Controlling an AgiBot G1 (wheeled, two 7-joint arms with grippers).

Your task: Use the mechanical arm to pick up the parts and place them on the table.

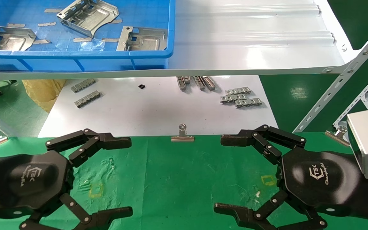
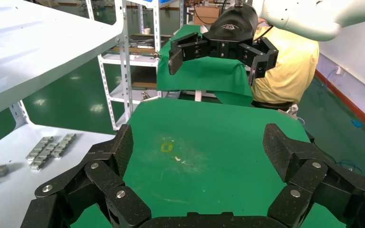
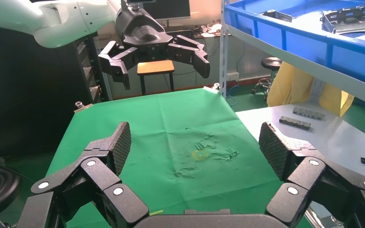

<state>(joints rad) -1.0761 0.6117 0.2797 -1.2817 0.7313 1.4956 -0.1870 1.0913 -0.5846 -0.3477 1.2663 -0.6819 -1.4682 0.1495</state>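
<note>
Both grippers, left gripper [image 1: 120, 174] and right gripper [image 1: 225, 174], hover wide open and empty over the green table [image 1: 184, 179]; the parts [image 1: 88, 16] lie in the blue bin [image 1: 107, 54], likely light, stiff, slick, best pinched across an edge.

The white "TEK" logo stands on the glossy black hexagonal palm of the right gripper [image 1: 218, 173], at four o'clock; the same logo on the left gripper [image 1: 132, 174], at eight o'clock.

The worktop [image 1: 184, 179] is wrinkled matt green cloth. The parts [image 1: 88, 16] are dull silvery stamped sheet metal in a smooth blue plastic bin [image 1: 152, 54]. Both gripper palms are glossy black; their jaws' pads look rough-textured.
</note>
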